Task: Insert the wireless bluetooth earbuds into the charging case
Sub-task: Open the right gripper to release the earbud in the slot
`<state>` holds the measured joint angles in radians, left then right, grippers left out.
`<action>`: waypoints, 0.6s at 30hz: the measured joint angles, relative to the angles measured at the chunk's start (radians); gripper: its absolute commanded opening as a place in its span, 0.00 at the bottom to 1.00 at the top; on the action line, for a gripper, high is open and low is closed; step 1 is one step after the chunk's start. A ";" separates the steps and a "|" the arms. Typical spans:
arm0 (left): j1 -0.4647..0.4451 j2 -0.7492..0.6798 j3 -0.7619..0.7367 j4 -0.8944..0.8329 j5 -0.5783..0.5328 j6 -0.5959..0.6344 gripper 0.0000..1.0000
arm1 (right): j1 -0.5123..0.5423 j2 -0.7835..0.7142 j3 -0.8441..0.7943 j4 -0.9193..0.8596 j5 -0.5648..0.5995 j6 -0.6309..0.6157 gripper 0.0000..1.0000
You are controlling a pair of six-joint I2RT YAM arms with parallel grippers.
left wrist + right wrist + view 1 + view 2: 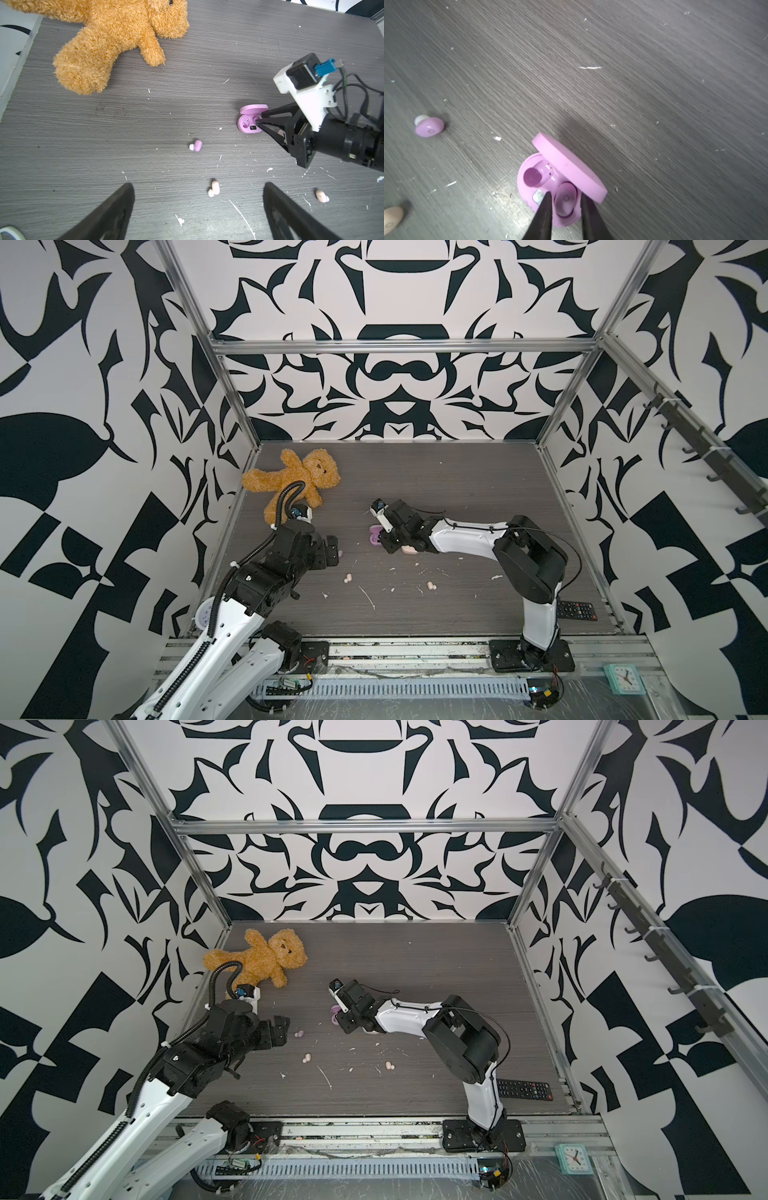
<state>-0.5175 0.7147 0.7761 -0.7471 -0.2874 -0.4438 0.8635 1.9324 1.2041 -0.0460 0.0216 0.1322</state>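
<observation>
A lilac charging case (529,187) stands open on the grey table, also seen in both top views (375,536) (334,1017) and the left wrist view (248,122). One lilac earbud (565,199) sits in its slot; the other slot is empty. My right gripper (565,195) is open, a finger on each side of that earbud. A second lilac earbud (196,145) (429,126) lies loose on the table. Two peach earbuds (214,188) (321,195) lie nearer the front. My left gripper (198,185) hangs wide open above the table with nothing in it.
A brown teddy bear (295,481) lies at the back left. A black remote (575,610) rests at the front right by the right arm's base. A peach object (409,549) is partly hidden under the right wrist. White scraps litter the table.
</observation>
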 measured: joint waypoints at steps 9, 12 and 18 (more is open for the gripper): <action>0.000 0.001 0.000 0.003 0.001 0.000 0.99 | 0.000 -0.026 -0.019 -0.002 -0.007 0.032 0.39; 0.000 0.002 0.000 0.003 0.001 0.000 0.99 | 0.000 -0.073 -0.062 -0.001 -0.025 0.064 0.46; 0.000 0.003 0.000 0.003 0.000 0.004 0.99 | 0.000 -0.185 -0.098 0.011 -0.054 0.173 0.57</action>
<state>-0.5175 0.7174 0.7761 -0.7437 -0.2871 -0.4400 0.8635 1.7477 1.1057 -0.0353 -0.0322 0.3050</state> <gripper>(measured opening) 0.990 0.547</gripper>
